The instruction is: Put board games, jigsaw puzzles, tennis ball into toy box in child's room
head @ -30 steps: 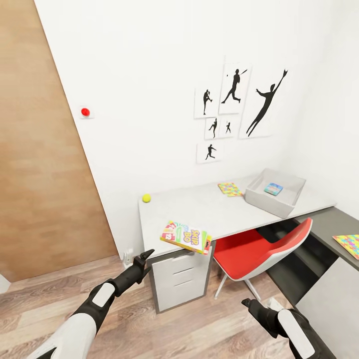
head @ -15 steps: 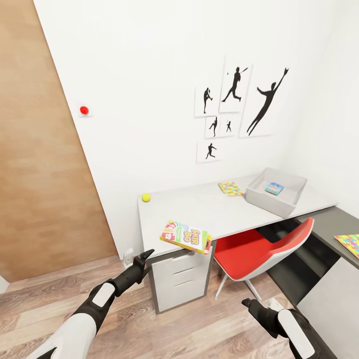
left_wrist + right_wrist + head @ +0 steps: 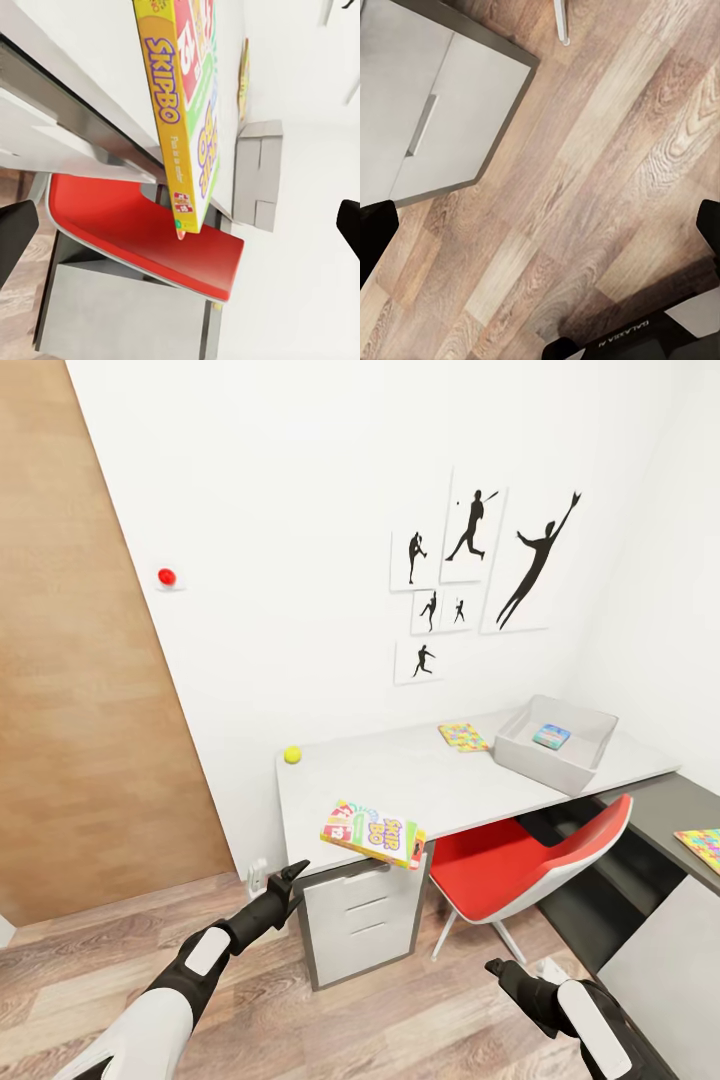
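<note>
Table (image 3: pixel 440 785): pale grey top across the frame's middle, white drawers below its left end, dark grey section at the right edge. Bare wood floor (image 3: pixel 400 1010) lies open between the two arms at the bottom.

Board games, two counted: one yellow-green-red box (image 3: pixel 373 834) overhanging the table's front edge above the drawers, tilted; one small blue one (image 3: pixel 551 736) inside the toy box (image 3: pixel 553 745), right of centre.

Jigsaw puzzles, two: one (image 3: pixel 463 737) just left of the toy box, one (image 3: pixel 703 845) on the dark section at the right edge.

Tennis ball (image 3: pixel 292 754), one: near the table's back left corner.

Red chair (image 3: pixel 530 865), one: tucked under the table.

Left gripper (image 3: pixel 293 880): fingers parted, empty, just left of the overhanging box. Right gripper (image 3: pixel 497 970): parted, empty, low over the floor.

Change since the previous frames: the whole view has shifted slightly; objects lie as before.
</note>
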Robot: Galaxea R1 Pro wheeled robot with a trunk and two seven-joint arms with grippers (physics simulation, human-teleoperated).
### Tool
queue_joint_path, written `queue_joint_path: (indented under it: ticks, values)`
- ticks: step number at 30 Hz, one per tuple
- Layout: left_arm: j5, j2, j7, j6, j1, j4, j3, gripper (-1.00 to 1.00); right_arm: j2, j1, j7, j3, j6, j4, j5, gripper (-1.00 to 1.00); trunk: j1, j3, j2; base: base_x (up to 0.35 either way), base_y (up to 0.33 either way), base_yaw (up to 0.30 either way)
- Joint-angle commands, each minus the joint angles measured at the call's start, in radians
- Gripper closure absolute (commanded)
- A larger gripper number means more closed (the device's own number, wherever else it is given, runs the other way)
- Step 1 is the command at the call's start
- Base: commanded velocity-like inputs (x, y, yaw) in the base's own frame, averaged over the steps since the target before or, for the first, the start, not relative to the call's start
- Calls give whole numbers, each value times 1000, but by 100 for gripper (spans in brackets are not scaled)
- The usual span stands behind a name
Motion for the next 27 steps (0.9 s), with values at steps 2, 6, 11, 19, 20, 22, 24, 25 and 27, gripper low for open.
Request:
queue_joint_path:
  ticks: [2, 6, 11, 19, 20, 22, 24, 25, 27]
  values:
    - [4, -1, 0, 8, -1, 0, 4, -100, 0, -1, -9, 0, 3, -2, -11, -100, 8, -8, -16, 0, 0, 0]
    - [4, 0, 0, 8, -1, 0, 4, -100, 0, 0, -9, 0, 3, -2, -11, -100, 23, -20, -44, 0, 0, 0]
    - [4, 0, -2, 8, 0, 0, 4, -100, 0, -1, -9, 0, 3, -2, -11, -100, 43, -36, -79, 0, 0, 0]
    - [4, 0, -2, 8, -1, 0, 5, -100, 1, -1, -9, 0, 3, -1, -11, -100, 73, -61, -135, 0, 0, 0]
    - [4, 0, -2, 8, -1, 0, 5, -100, 1, -1, -9, 0, 3, -1, -11, -100, 77, -64, -142, 0, 0, 0]
    - [4, 0, -2, 7, -1, 0, 4, -100, 1, -1, -9, 0, 3, -1, -11, -100, 85, -71, -156, 0, 0, 0]
    - [4, 0, -2, 6, -1, 0, 5, -100, 1, 0, -9, 0, 3, 0, -11, -100, 92, -77, -170, 0, 0, 0]
    - [4, 0, -2, 6, -1, 1, 5, -100, 1, 0, -9, 0, 3, 0, -11, -100, 96, -80, -177, 0, 0, 0]
    - [4, 0, -2, 5, -1, 1, 5, -100, 1, 0, -9, 0, 3, 0, -11, -100, 104, -86, -191, 0, 0, 0]
